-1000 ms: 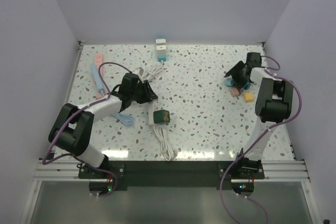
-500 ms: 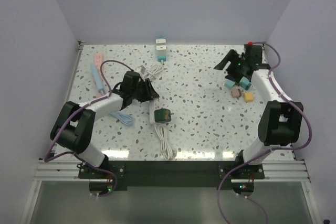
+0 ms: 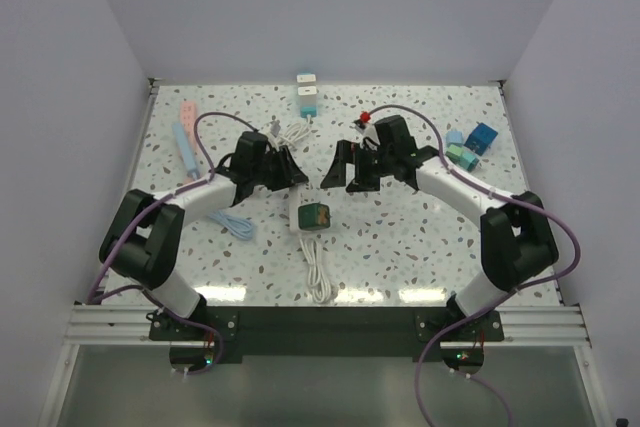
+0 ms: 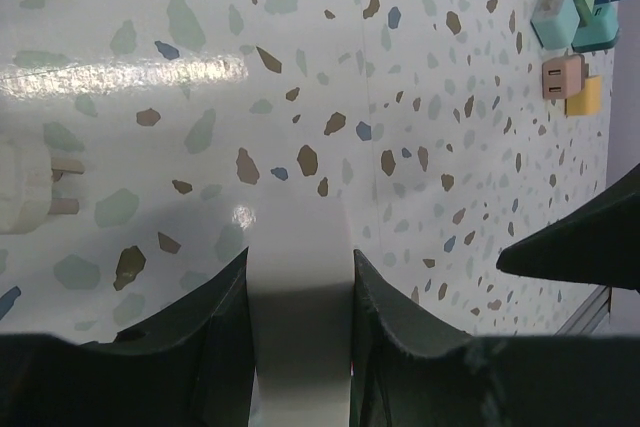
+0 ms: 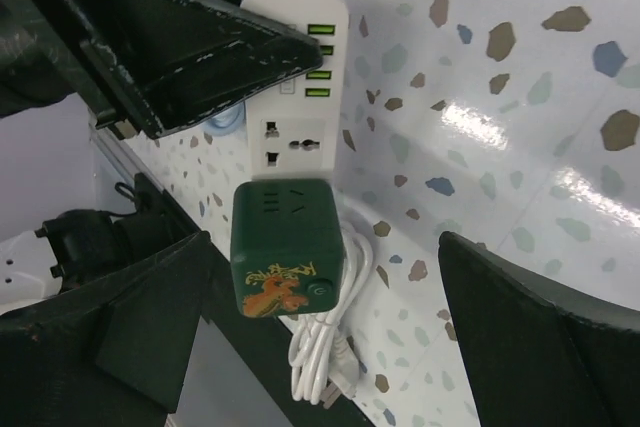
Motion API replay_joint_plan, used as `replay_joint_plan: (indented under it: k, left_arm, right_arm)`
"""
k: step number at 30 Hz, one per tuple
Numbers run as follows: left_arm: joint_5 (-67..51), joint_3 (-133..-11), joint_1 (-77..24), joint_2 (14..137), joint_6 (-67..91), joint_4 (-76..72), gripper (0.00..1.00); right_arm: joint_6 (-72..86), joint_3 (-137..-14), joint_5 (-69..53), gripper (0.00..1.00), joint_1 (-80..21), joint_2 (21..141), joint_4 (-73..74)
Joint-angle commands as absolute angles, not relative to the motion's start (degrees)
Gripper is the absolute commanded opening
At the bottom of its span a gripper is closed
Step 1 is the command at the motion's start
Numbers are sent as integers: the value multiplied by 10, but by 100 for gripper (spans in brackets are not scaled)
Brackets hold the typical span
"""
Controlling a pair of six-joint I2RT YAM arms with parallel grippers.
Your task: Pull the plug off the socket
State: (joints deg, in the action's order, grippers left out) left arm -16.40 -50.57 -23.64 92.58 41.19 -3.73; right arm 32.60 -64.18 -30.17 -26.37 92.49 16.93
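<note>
Plug (image 3: pixel 313 218) sticks out to the right from socket (image 3: pixel 294 209), whose long axis runs near-far.

You cannot see the prongs of the green plug (image 5: pixel 283 247): its body covers the socket it sits in on the power strip (image 5: pixel 295 137). From above, the left gripper (image 3: pixel 289 178) hides the strip's far end. In the left wrist view the strip runs off the bottom edge, and left of it a white plug (image 4: pixel 22 185) is cut by the picture's edge.
</note>
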Motion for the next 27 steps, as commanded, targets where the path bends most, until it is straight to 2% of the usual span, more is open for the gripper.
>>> replay_joint_plan:
  k: [1, 14, 17, 21, 22, 24, 25, 26, 27]
  left_arm:
    - [-196, -535, -234, 925, 438, -84, 0]
    - [-195, -551, -234, 925, 453, -92, 0]
    - [-196, -554, -234, 923, 456, -94, 0]
    - [-202, -555, -234, 920, 459, -98, 0]
    - [-203, -554, -234, 921, 460, -98, 0]
    - [-204, -550, -234, 918, 460, -99, 0]
    - [-204, -548, -234, 918, 461, -99, 14]
    - [-205, -546, -233, 917, 461, -100, 22]
    - [-208, -543, -234, 917, 462, -101, 28]
  right_arm:
    - [305, -661, -323, 99, -291, 911, 151]
    - [289, -673, -295, 99, -370, 968, 182]
    - [291, -668, -296, 95, -370, 976, 176]
    - [306, -674, -316, 67, -370, 992, 169]
    - [308, -677, -317, 47, -370, 995, 168]
    - [309, -678, -322, 28, -370, 993, 168]
    - [309, -679, -323, 13, -371, 991, 169]
    - [308, -679, -323, 4, -370, 988, 170]
    - [308, -679, -318, 0, -370, 985, 170]
